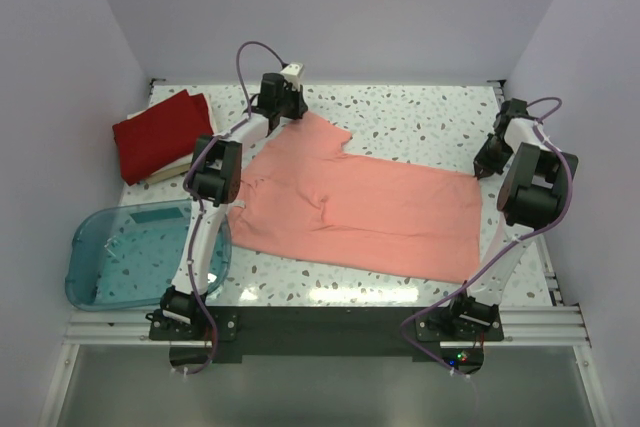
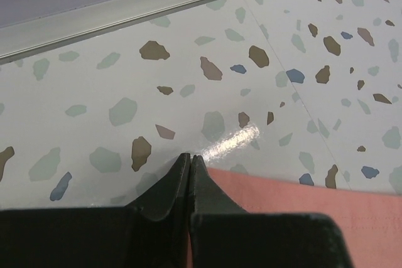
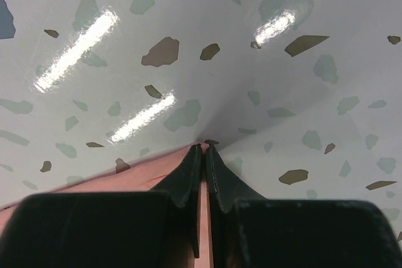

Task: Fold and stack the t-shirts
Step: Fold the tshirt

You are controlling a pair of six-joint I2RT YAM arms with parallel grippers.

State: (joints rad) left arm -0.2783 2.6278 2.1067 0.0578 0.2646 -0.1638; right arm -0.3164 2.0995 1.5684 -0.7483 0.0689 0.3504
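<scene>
A salmon-pink shirt [image 1: 370,207] lay spread flat across the middle of a speckled table [image 1: 420,112]. Its long axis ran from the left side to the right side, with the sleeves and neck toward the left and the hem toward the right.

The left claw [image 2: 190,156] sat low at the shirt's far left corner, by a sleeve. Its fingers were pressed together. The cloth's edge ran just beside and under one finger, but no cloth showed between them, so a pinch could not be confirmed.

The right claw [image 3: 204,147] sat at the far right corner of the hem. It was clamped on the cloth, with a strip of pink showing between its fingers.

Each arm was nearest its own end of the shirt. The rest of the shirt lay toward the near edge from both claws, so the next fold would probably carry the far edge that way.

A folded red shirt [image 1: 160,132] rested at the table's far left corner on top of a cream shirt [image 1: 168,173], of which only an edge showed. A see-through blue tub [image 1: 85,247] stood at the near left corner, and no shirt could be seen inside it.
</scene>
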